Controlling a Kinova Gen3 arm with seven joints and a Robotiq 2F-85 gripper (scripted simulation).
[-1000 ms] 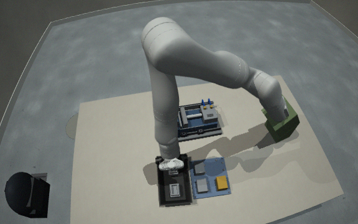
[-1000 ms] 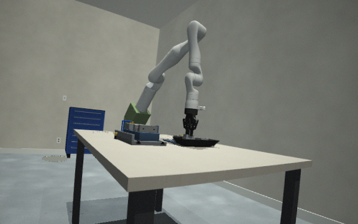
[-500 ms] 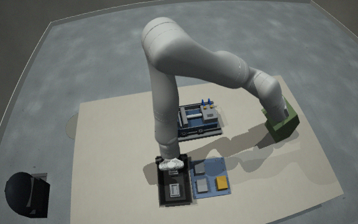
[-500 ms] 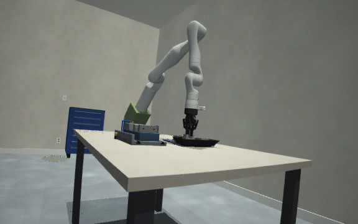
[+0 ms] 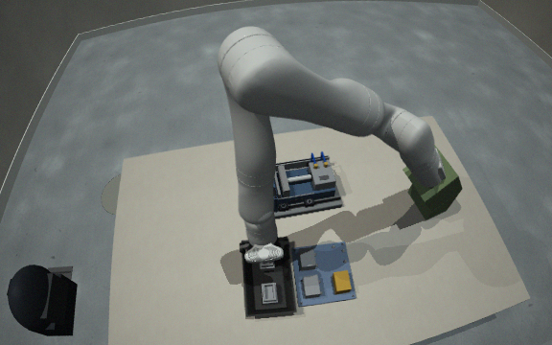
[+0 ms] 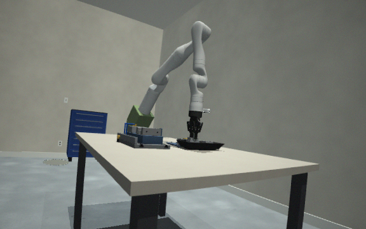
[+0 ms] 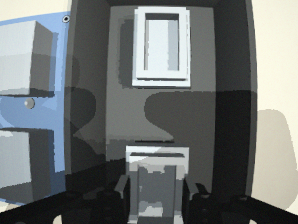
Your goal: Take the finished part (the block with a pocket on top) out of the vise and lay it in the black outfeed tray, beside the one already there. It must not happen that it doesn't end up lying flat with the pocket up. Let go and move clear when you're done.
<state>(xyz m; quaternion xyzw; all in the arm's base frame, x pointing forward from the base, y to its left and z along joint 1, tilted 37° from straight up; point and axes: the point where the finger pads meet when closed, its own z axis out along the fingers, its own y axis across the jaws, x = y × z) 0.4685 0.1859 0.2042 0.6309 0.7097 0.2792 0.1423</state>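
My tool (image 7: 157, 211) is clamped on the finished part (image 7: 157, 183), low inside the black outfeed tray (image 7: 89, 63).

The other pocketed block (image 7: 161, 46) lies apart at the far end; a blue pallet (image 7: 15, 99) touches the tray's side; the vise (image 5: 305, 184) stands well apart on the bench (image 5: 171, 230).

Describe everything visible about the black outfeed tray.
The black outfeed tray is a matte, rectangular, open-topped bin with raised, sloping walls, sitting flat on the beige table beside the blue mat. One light grey pocketed block lies inside; the gripper holds a second pocketed block over its near end.
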